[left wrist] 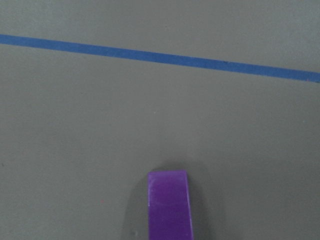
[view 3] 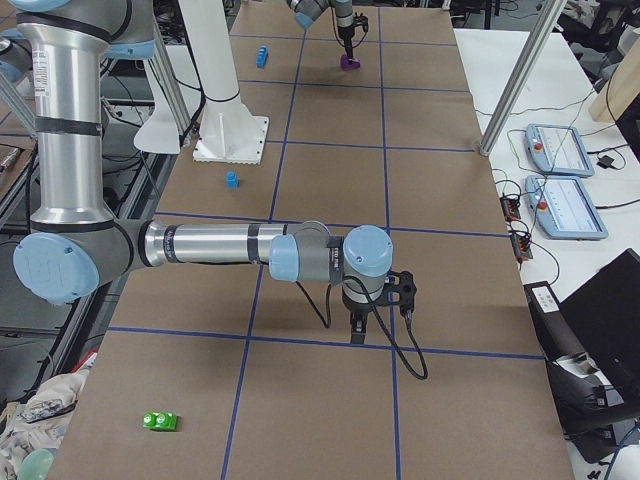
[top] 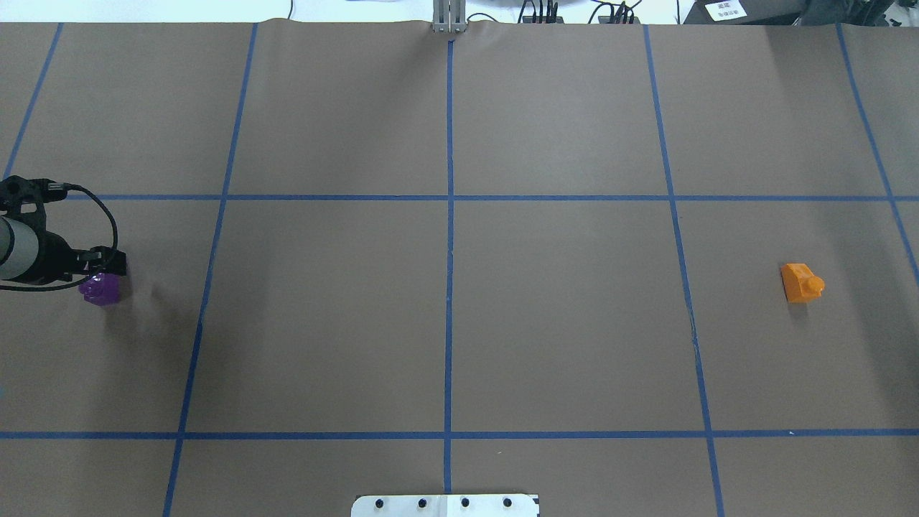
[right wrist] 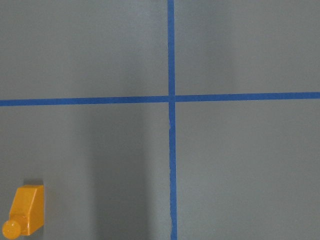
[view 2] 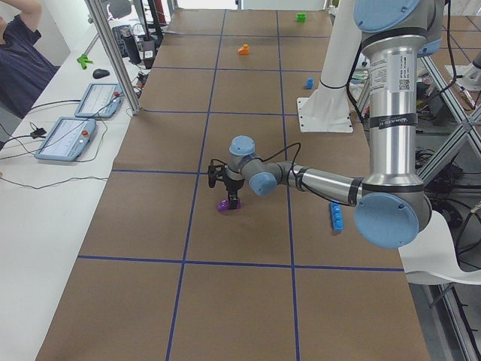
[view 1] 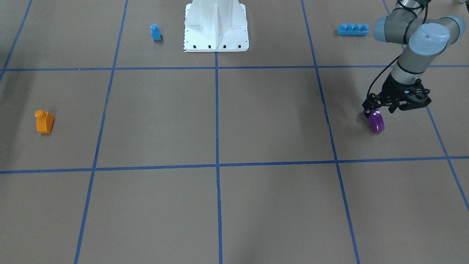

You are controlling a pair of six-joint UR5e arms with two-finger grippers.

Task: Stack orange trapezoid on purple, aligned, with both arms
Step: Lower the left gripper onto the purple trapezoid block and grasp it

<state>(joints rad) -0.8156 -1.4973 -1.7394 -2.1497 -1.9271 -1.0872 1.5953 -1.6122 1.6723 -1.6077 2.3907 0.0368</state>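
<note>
left tool (view 1: 373, 112) closing on purple (view 1: 376, 123) | right tool (view 3: 357, 328) over tape crossing (right wrist: 170, 98), grip cannot tell | orange trapezoid (view 1: 44, 122) well apart

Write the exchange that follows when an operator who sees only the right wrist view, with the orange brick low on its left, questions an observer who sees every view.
Operator: Where is the small glossy purple plastic brick?
Observer: At the end of the table on the robot's left, far from the small glossy orange plastic trapezoid brick.
Operator: Is an arm near it?
Observer: The left gripper hangs over it, fingers at its top; they do not grip it yet.
</note>
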